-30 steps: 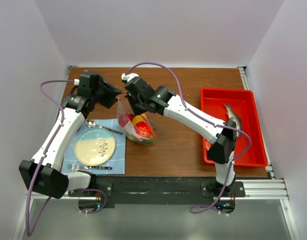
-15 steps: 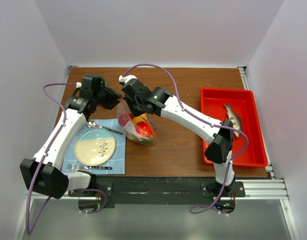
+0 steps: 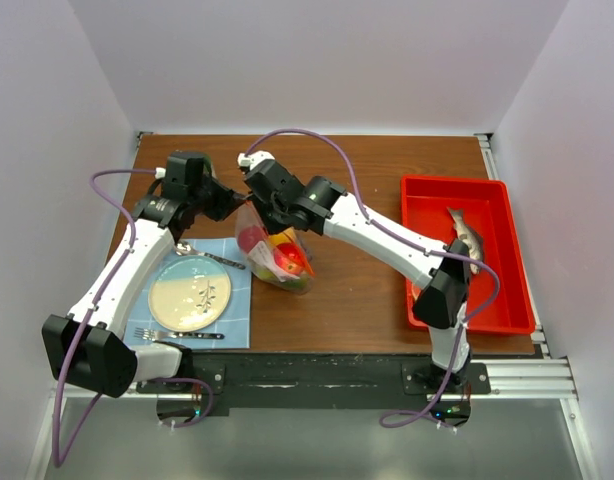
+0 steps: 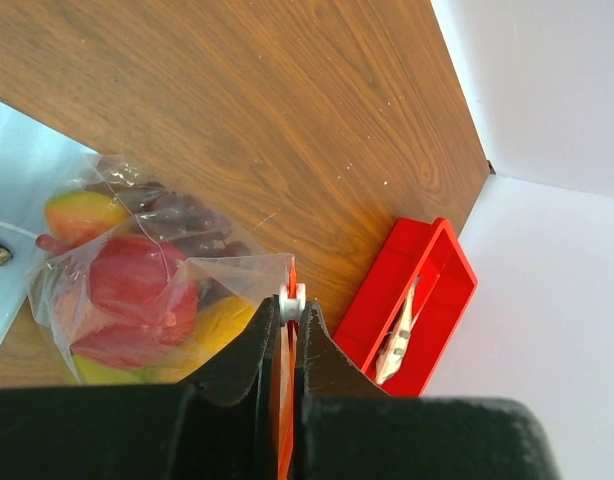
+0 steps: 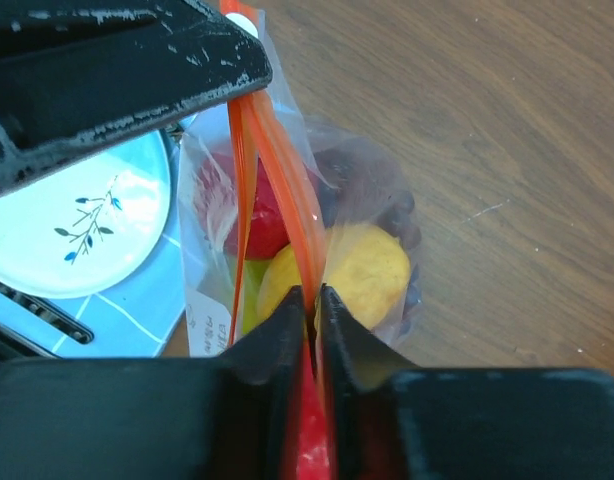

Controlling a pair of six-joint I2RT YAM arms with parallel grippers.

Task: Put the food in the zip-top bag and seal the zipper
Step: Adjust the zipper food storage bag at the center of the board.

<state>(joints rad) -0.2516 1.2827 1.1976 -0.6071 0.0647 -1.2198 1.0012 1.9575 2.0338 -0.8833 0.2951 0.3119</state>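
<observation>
The work surface is a brown wooden bench (image 3: 367, 290) enclosed by plain white walls. The bag (image 3: 277, 262) sits at the middle of the bench, just right of a blue mat (image 3: 239, 312). The mat carries a cream plate (image 3: 190, 293), a fork (image 3: 172, 335) and a spoon (image 3: 202, 253).

My left jaws are pinched shut on the zipper (image 4: 284, 400), with its white tab (image 4: 292, 297) at their tips. My right jaws are pinched narrow on the same orange-red strip (image 5: 284, 190), further along the bag's mouth. Both grips hold the mouth edge up above the bag's contents.

Inside the bag are a red apple (image 4: 137, 290), a yellow lemon (image 5: 372, 275) and a dark grape bunch (image 4: 177, 215).

A silver fish (image 3: 465, 240) lies in the red tray (image 3: 507, 300) at the right of the bench, well apart from the bag.
</observation>
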